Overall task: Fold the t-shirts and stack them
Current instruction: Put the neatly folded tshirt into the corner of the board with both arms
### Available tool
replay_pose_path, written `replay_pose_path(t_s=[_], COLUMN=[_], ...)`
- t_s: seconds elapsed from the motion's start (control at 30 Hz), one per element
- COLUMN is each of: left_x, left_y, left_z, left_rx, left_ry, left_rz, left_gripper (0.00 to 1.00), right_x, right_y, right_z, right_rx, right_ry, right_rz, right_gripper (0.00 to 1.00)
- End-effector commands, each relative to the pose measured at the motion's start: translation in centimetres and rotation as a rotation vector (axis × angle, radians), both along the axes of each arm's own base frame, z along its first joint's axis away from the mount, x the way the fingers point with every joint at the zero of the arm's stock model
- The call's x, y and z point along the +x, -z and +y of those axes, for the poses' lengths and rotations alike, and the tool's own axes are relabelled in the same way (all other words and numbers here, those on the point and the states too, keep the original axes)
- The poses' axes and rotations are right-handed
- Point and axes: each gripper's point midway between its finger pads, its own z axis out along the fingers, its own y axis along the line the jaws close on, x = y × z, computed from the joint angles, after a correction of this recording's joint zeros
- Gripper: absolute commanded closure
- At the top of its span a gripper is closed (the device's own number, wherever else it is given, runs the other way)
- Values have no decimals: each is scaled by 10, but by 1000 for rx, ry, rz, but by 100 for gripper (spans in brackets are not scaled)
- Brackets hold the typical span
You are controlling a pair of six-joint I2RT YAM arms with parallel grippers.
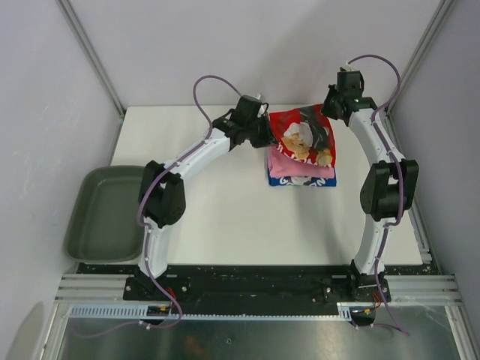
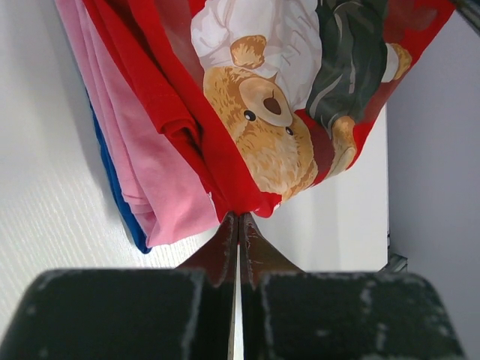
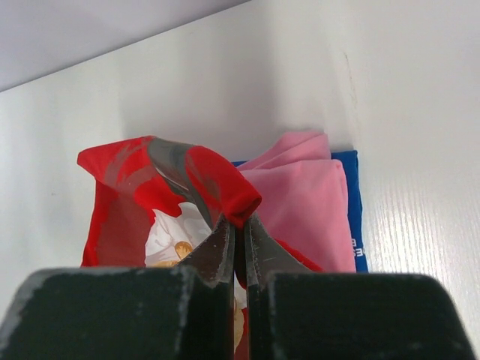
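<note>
On the worktop point(image 1: 210, 217), the blue shirt point(image 1: 304, 181) lies lowest, with the pink shirt point(image 1: 298, 165) folded on it. Over them hangs the red shirt point(image 1: 304, 135), spanning 9 to 3 o'clock. The left fingers point(image 2: 229, 238) pinch its 9 o'clock edge and the right fingers point(image 3: 221, 244) clamp its 2 o'clock corner. The stack sits toward the worktop's 12 o'clock edge.

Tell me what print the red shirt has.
A tan teddy bear with a white top, on the red shirt; clearest in the left wrist view.

Red shirt point(image 1: 303, 135) is bear-printed, pink shirt point(image 1: 289, 166) plain, blue shirt point(image 1: 300, 181) white-printed.
</note>
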Motion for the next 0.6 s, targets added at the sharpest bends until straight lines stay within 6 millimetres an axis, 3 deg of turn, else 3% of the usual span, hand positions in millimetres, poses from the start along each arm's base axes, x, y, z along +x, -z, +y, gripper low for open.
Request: replay_pose_path(t_s=[0.0,0.57], left_x=[3,-15], left_y=[-35,-23], left_z=[-17,-18], left_rx=[-78,-64], left_ry=[24,50], left_rz=[-52,-12], left_gripper=[100,100], right_x=[18,18], right_y=[-32,-26], right_z=[-5,-14], right_rx=[5,7], right_ry=[-3,23], right_rz=[-95,-77], right_gripper=[100,100])
